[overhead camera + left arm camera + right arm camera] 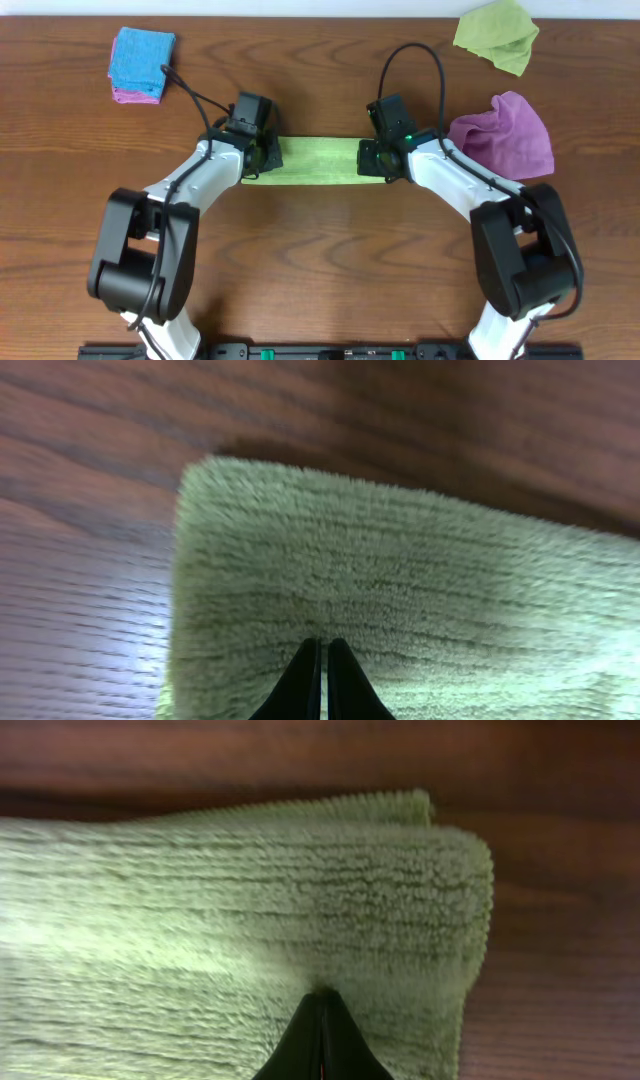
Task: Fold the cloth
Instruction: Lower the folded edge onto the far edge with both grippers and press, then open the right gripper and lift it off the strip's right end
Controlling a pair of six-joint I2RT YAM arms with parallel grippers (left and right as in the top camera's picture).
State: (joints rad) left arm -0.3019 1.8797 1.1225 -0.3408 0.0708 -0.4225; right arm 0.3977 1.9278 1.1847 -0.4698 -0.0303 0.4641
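Observation:
A light green cloth [318,162] lies as a long folded strip on the wooden table [320,260] at the centre. My left gripper [262,155] is at its left end and my right gripper [375,160] at its right end. In the left wrist view the fingers [323,645] are pressed together over the cloth [400,580], near its left edge. In the right wrist view the fingers [322,998] are shut, with the cloth [220,890] puckered at their tips, close to its doubled right edge.
A folded blue cloth [140,55] sits on a pink one [128,96] at the back left. A crumpled yellow-green cloth [497,35] lies at the back right. A crumpled purple cloth [505,135] lies beside my right arm.

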